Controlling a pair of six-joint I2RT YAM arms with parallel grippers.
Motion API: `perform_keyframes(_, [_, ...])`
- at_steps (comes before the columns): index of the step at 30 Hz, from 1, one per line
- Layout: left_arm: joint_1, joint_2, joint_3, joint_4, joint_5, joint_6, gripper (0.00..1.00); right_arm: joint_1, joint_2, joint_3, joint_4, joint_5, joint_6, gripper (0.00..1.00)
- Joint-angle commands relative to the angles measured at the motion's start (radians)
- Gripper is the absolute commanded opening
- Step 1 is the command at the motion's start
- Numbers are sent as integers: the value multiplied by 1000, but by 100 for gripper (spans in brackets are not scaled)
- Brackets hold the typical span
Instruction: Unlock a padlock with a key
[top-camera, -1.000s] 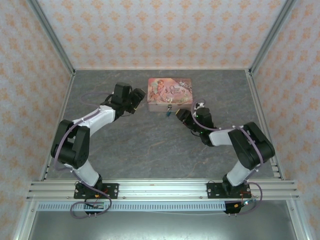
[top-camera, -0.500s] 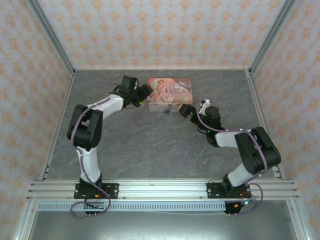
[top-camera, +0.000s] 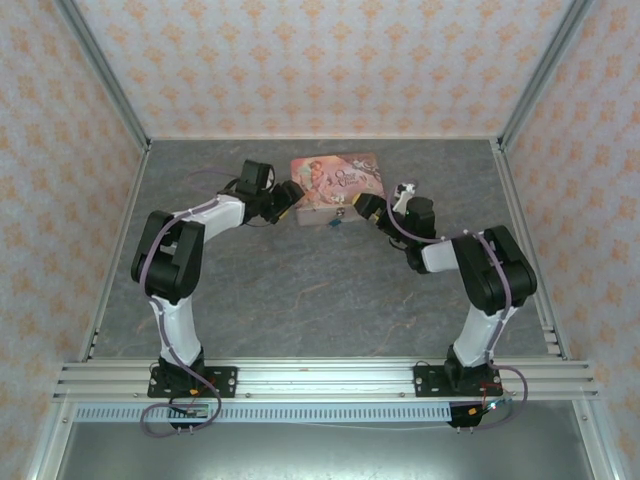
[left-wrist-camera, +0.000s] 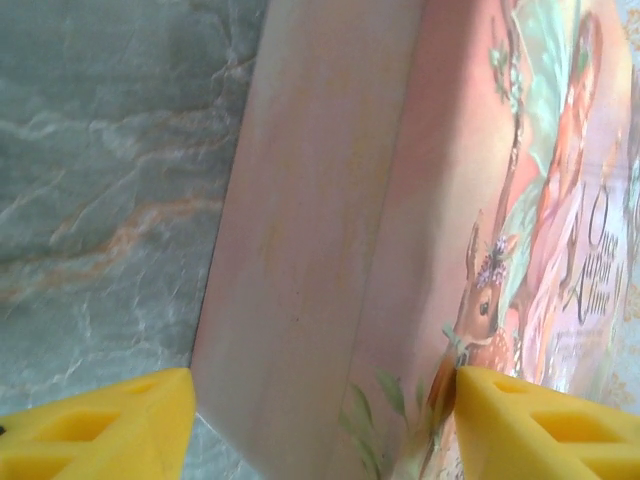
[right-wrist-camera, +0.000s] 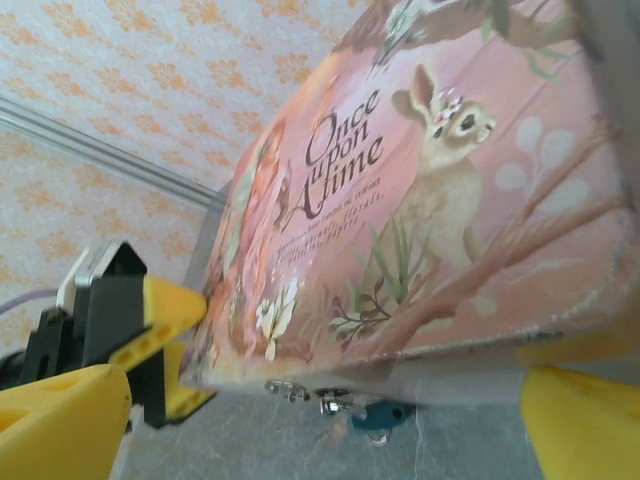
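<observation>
Padlock (right-wrist-camera: 381, 414) hangs under the pink box's (top-camera: 337, 182) front edge. Left gripper (left-wrist-camera: 320, 400) clamps the box's left end, lid to underside. Right gripper (top-camera: 363, 207) gapes at the box's right front, holding nothing. Judged: key insertion and turn both remain.

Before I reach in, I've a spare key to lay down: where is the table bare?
Bare: the wide table stretch between the arms, from the pink box to the rail, and the strip behind it by the back wall. Crowded: the box's ends, flanked by left gripper and right gripper, padlock at its front.
</observation>
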Motion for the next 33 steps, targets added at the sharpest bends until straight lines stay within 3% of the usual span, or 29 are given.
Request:
perform_keyframes(1, [-19, -5, -104, -107, -22, 20, 67, -20, 61, 68, 132, -59, -7, 99])
perform_keyframes(5, [-41, -48, -162, -101, -31, -1, 66, -23, 109, 97, 189, -72, -9, 99])
perform_keyframes(10, [-46, -74, -186, -93, -50, -25, 66, -33, 68, 6, 237, -81, -59, 99])
perform_keyframes(15, [-48, -73, -156, -110, -52, -32, 66, -54, 30, -95, 273, -190, -103, 100])
perform_keyframes(18, [-48, -69, -144, -116, -56, -37, 66, -53, 66, -106, 321, -259, -94, 95])
perform_keyframes(33, [-50, -53, -133, -123, -63, -56, 66, 24, 226, 63, 304, -303, -88, 83])
